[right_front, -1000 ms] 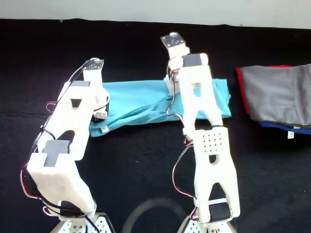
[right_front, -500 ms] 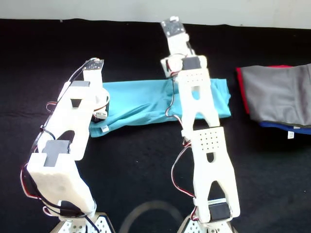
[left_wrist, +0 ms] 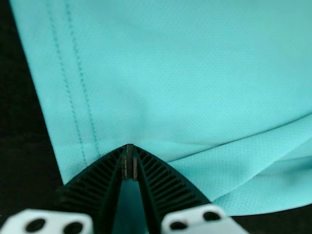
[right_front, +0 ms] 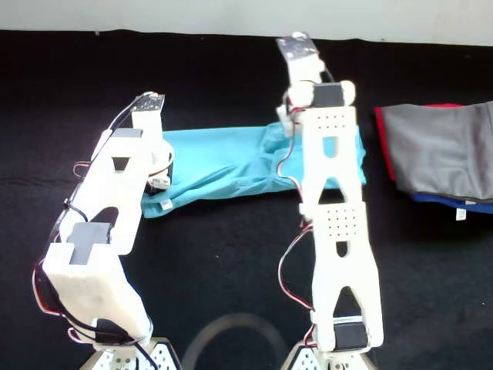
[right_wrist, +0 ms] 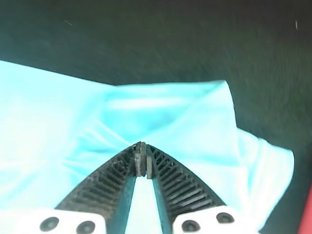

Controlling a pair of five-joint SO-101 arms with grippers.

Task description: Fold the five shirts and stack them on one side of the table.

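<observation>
High view: I read the teal shirt lying stretched across the black desk, left end effector and right end effector each clamped onto its fabric, with the folded stack apart at the right side.

Teal shirt: folded into a long band, laid crosswise mid-table, nearer the far edge; lower layer peeping out along the near side, white tag at its left near corner; cloth bunched into a ridge right of centre. Folded stack at the right edge: grey shirt uppermost, red shirt edging it leftward, blue shirt showing along the near side.
</observation>
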